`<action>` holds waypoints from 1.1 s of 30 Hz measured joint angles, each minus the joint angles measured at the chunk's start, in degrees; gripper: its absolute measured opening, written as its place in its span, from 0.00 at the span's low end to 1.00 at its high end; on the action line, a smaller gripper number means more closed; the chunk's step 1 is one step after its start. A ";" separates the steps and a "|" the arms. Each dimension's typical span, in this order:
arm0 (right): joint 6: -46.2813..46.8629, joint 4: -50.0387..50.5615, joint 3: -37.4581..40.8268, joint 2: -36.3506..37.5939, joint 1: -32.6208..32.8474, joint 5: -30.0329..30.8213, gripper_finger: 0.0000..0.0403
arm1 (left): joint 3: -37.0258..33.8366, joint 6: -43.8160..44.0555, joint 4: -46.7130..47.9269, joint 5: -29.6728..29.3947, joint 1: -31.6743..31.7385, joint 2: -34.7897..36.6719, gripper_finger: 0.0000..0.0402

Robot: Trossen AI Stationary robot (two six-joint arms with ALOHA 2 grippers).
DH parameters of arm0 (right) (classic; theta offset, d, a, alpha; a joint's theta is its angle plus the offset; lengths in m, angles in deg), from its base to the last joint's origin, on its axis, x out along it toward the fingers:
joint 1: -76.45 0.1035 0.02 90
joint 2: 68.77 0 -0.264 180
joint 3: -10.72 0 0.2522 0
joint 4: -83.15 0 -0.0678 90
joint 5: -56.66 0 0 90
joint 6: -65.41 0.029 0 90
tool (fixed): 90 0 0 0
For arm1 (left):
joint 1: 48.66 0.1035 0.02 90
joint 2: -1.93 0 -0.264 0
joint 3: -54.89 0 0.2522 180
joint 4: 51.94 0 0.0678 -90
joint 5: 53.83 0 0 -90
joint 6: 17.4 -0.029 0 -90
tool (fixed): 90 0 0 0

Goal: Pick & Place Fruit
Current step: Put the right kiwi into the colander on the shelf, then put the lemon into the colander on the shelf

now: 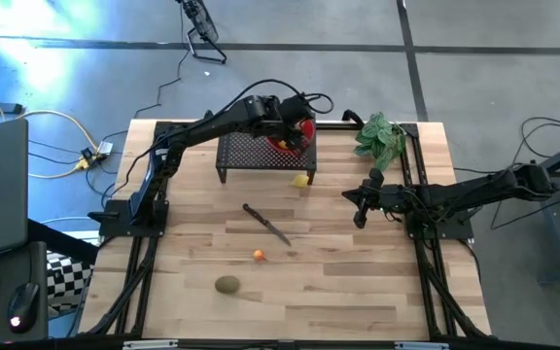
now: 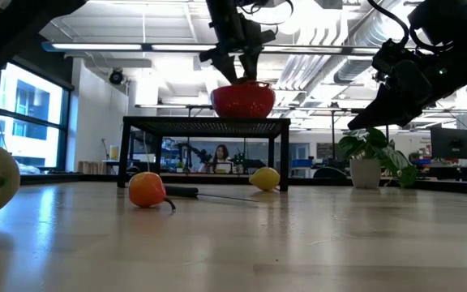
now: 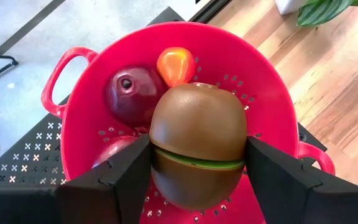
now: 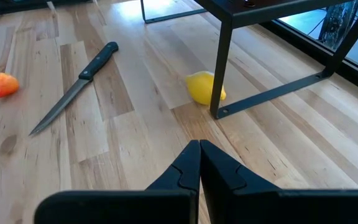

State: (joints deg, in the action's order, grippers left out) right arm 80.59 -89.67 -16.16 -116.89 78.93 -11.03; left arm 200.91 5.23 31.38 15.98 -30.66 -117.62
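Starting at your left, one kiwi (image 1: 227, 285) lies loose near the front edge of the bench (image 1: 358, 292), and a small orange fruit (image 1: 259, 256) sits a little behind it, just in front of the knife (image 1: 265, 225). Leave those for later passes.

Your work now is farther back. The left pincer (image 3: 197, 168) hangs over the red colander (image 3: 79, 124), which stands on the black mesh rack (image 1: 246, 156), and it is pinching a brown kiwi (image 3: 197, 140) between its two fingers (image 3: 120, 174). From the left wrist view the kiwi sits above the bowl's inside, with a dark red fruit (image 3: 132, 93) and a small orange one (image 3: 176, 65) already lying in the colander just beyond it.

To release well, keep the kiwi inside the rim rather than over it, and lower it near the bowl's floor before you spread the fingers; a drop from height would likely make it bounce or knock the fruit already there. Aim for the bare patch of the bowl on the near side of the red fruit. Open smoothly, then lift straight up so a finger does not catch the rim or a handle.

A lemon (image 4: 205, 87) rests on the bench beside a leg of the rack. The right pincer (image 4: 199, 163) waits above the bench on the right, pressed together and holding nothing, near the leafy green plant (image 1: 382, 136).
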 joint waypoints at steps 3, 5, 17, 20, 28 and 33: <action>0.00 0.00 0.00 0.00 0.02 0.00 0.01 | 0.00 -0.02 -0.05 0.00 0.00 0.00 0.58; 0.00 0.00 0.00 0.00 0.02 0.00 0.01 | 0.00 -0.02 -0.25 -0.02 0.00 0.00 0.60; 0.00 0.00 0.00 0.00 0.00 0.00 0.01 | 0.00 0.00 -0.66 -0.06 0.00 -0.04 0.64; 0.00 0.00 0.00 0.00 0.01 0.00 0.01 | 0.00 0.18 -0.68 -0.10 0.00 -0.04 0.65; 0.00 0.00 0.00 0.00 0.01 0.00 0.01 | 0.00 -1.20 -1.39 -0.10 0.00 0.00 0.65; 0.00 0.00 0.00 0.00 0.02 0.00 0.01 | 1.10 -1.34 -2.29 0.09 0.00 0.02 0.65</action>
State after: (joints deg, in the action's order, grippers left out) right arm 80.59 -89.67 -16.16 -116.89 78.95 -11.03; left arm 202.01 3.89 29.09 16.07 -30.66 -117.60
